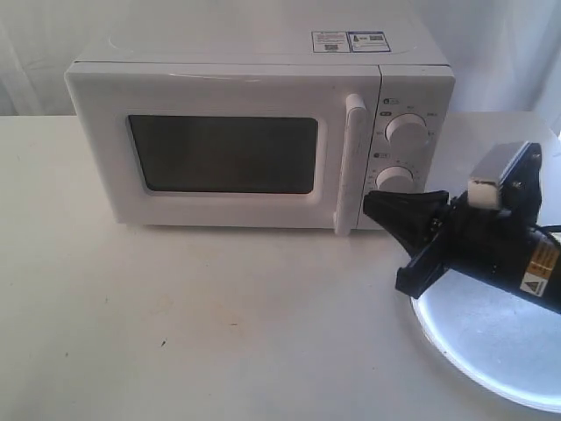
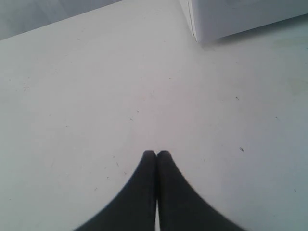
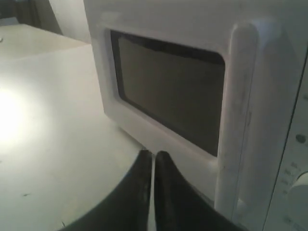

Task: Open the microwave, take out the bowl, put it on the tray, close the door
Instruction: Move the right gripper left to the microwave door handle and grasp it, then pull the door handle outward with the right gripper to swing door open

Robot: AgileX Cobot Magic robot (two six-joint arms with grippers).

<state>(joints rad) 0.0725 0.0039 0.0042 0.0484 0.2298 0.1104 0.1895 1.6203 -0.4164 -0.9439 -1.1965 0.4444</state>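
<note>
Door [image 1: 223, 158] shut, right tool [image 1: 370, 202] just beside handle [image 1: 353, 162].
Pressed together, it may skid off the handle and shove the microwave [image 1: 219, 44].

Exterior faces microwave [image 1: 245, 132] front; right wrist views it close, left looks down

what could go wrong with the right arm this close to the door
The right gripper is shut, its fingers low beside the handle; it may push the bar rather than hook it. The lower dial sits by the tip and could get bumped. A hard pull might slide the microwave on the table.
</note>
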